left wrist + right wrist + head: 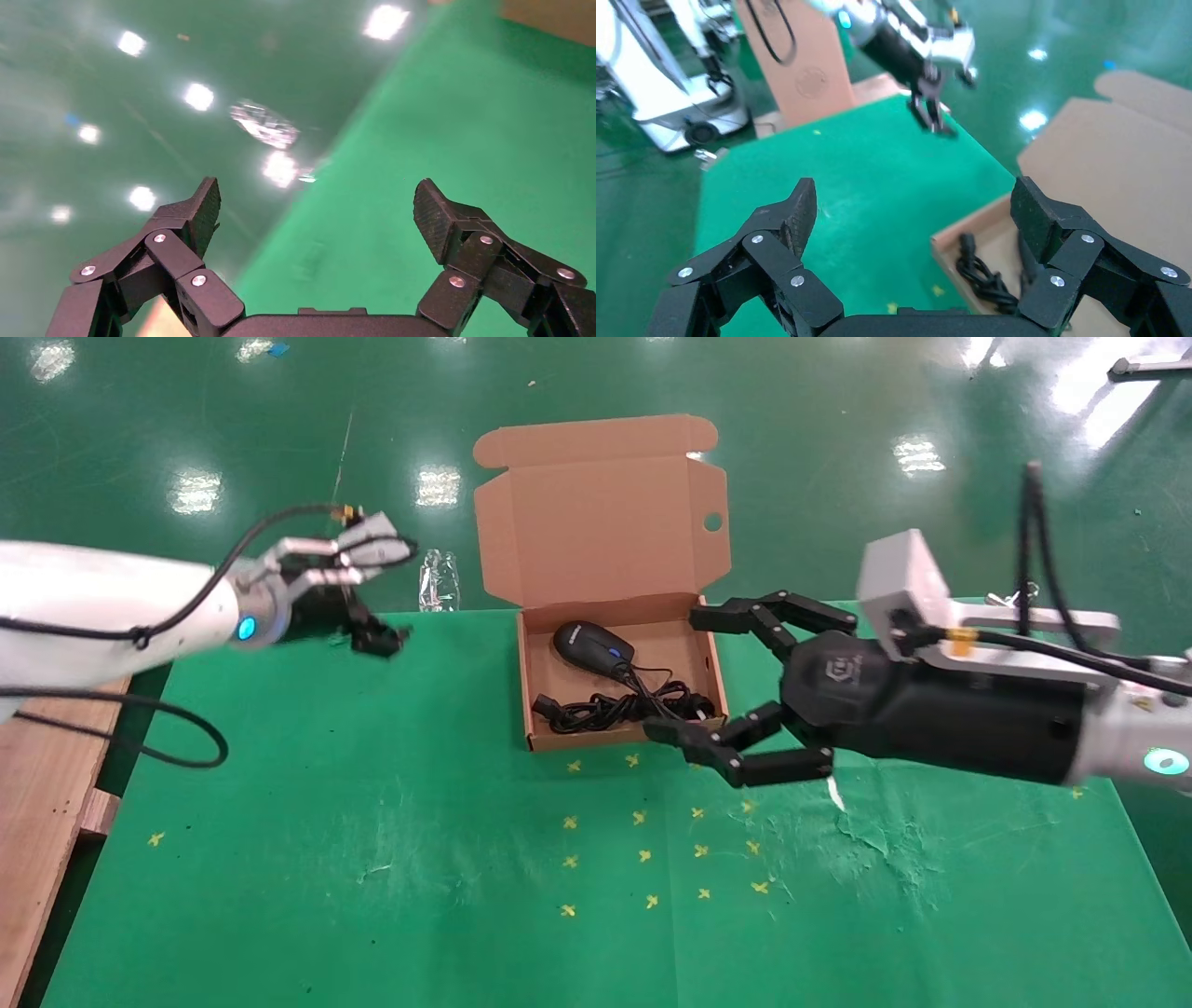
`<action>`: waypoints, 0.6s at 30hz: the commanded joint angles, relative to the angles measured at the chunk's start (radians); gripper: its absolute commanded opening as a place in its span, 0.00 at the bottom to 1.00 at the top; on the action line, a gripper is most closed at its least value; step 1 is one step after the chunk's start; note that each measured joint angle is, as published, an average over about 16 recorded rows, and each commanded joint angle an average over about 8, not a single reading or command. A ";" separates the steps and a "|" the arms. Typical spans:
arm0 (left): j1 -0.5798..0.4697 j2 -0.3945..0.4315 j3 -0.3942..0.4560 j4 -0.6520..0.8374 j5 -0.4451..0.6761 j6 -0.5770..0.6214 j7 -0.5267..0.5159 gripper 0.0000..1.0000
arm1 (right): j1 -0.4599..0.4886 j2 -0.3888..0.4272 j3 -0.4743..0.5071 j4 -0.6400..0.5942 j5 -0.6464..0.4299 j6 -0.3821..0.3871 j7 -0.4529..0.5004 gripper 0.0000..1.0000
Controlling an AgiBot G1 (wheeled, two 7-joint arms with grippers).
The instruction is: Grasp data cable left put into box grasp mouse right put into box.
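Head view shows the table (372, 859) covered in green cloth, with the box (605, 533) at its far middle, lid flap standing open. Both task things already lie inside: the mouse (592, 645) toward the back and the cable (610, 710) coiled along the near wall. So both placing steps look finished, and what remains is, by my reading, only to draw the arms clear.

Next in size, the right gripper (722, 677) hangs just beside the box's right wall, fingers spread wide and empty, one above the wall's far end, the other at the near corner. Any pull-back should go up and rightward so the lower finger does not catch the cardboard or the mouse's thin cord.

At the table's far left edge, well apart from the box, the left gripper (377, 635) is spread wide with nothing between its fingers; only the left wrist view (316, 210) shows that gap plainly. Right wrist view also shows the cable's plug end (967, 243) lying against the box's near wall.
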 commanded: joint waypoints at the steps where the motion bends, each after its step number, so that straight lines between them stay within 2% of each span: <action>1: 0.017 -0.013 -0.026 -0.014 -0.040 0.025 0.021 1.00 | -0.017 0.021 0.012 0.023 0.033 -0.017 0.000 1.00; 18: 0.185 -0.144 -0.292 -0.155 -0.438 0.275 0.235 1.00 | -0.145 0.187 0.103 0.205 0.287 -0.152 0.003 1.00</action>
